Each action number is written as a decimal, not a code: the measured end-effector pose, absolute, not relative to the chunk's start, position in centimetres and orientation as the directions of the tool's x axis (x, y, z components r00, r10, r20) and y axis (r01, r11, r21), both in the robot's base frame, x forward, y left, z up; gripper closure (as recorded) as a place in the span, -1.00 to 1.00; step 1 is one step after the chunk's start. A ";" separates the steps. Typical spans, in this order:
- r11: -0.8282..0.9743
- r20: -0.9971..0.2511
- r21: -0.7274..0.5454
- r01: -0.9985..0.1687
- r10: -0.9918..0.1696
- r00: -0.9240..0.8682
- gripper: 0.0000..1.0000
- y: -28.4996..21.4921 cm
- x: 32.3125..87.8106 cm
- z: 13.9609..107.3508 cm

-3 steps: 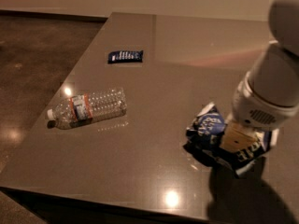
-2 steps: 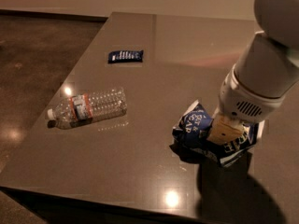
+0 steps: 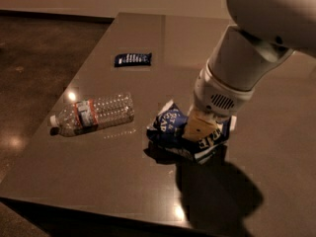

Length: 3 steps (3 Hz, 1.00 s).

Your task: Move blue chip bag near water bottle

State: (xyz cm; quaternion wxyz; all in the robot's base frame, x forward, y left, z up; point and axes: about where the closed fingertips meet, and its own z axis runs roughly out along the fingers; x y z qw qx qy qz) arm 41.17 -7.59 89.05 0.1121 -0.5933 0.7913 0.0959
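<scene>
**Chip bag grabbed, now the carry over to the bottle**

The gripper (image 3: 200, 128) is low over the tabletop (image 3: 98, 172), fingers clamped on the crumpled blue chip bag (image 3: 170, 125). Going by its shadow, the bag looks slightly lifted. The water bottle (image 3: 96, 113) lies on its side nearby. Next up, I'd guess: a short slide toward the bottle, then release beside it.
</scene>
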 end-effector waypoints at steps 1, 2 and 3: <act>0.233 -0.341 0.030 -0.972 -0.912 -0.229 1.00 -5.0 42.4 89.2; 0.201 -0.373 0.034 -0.979 -0.906 -0.199 0.68 -3.0 43.3 89.4; 0.197 -0.382 0.035 -0.980 -0.903 -0.196 0.09 -2.4 43.9 89.1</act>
